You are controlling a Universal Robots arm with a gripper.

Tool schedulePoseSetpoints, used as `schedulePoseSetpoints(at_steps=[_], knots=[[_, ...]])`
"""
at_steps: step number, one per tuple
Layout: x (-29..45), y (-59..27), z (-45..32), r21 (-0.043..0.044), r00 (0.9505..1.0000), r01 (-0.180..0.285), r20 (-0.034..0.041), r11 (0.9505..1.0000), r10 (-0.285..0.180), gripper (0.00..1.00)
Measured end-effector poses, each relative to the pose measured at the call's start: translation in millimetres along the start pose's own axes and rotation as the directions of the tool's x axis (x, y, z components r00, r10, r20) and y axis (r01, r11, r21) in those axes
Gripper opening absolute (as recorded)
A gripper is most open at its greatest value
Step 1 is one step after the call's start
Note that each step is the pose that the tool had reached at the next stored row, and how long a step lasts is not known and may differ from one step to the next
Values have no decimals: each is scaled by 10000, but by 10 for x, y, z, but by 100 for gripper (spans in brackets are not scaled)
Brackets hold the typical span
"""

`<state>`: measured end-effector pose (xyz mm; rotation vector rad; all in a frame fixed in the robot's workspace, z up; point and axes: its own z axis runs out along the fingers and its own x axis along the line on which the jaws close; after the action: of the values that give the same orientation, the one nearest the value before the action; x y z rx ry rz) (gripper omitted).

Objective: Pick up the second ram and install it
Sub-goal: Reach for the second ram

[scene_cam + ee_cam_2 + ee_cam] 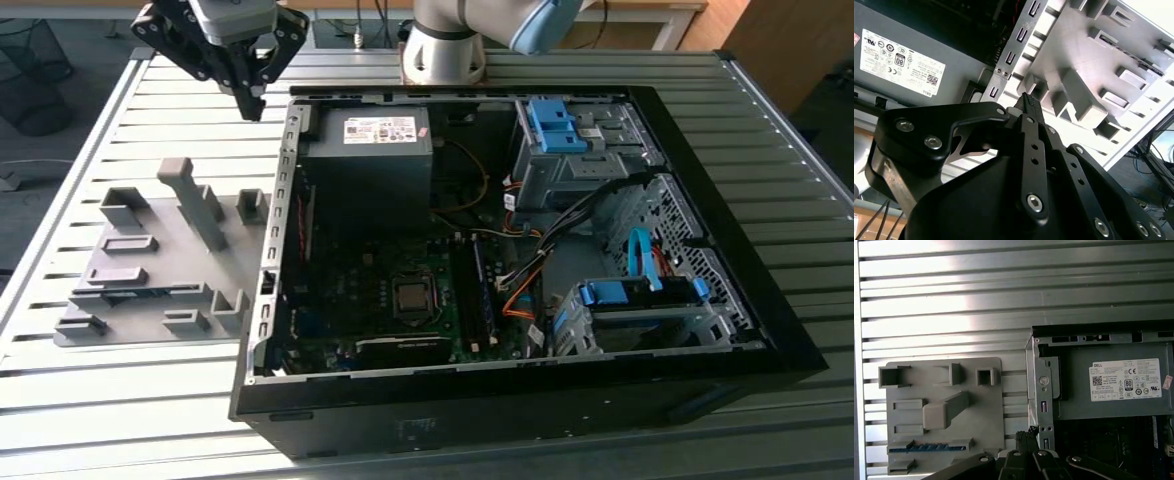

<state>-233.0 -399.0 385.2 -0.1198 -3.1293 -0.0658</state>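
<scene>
The ram (929, 446) sits on edge in a slot of the grey fixture (994, 410), presumably so its top edge is offered for pinching. The fixture lies on the worktop (134, 400) beside the case (534, 400), toward the edge at the exterior view's left. The end effector (251, 100) hangs well above, closed and empty.

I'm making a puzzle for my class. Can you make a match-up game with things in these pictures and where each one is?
Things:
1. gripper
2. second ram
3. power supply

Places:
A. inside the computer case
B. lying in the grey fixture
C. up in the air over the table

Pairs: 1-C, 2-B, 3-A
</scene>
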Motion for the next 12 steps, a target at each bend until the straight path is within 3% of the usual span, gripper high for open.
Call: schedulePoseSetpoints(at_steps=[12], knots=[[124, -10, 7, 0, 10000, -1, -9, 10000, 1, 11]])
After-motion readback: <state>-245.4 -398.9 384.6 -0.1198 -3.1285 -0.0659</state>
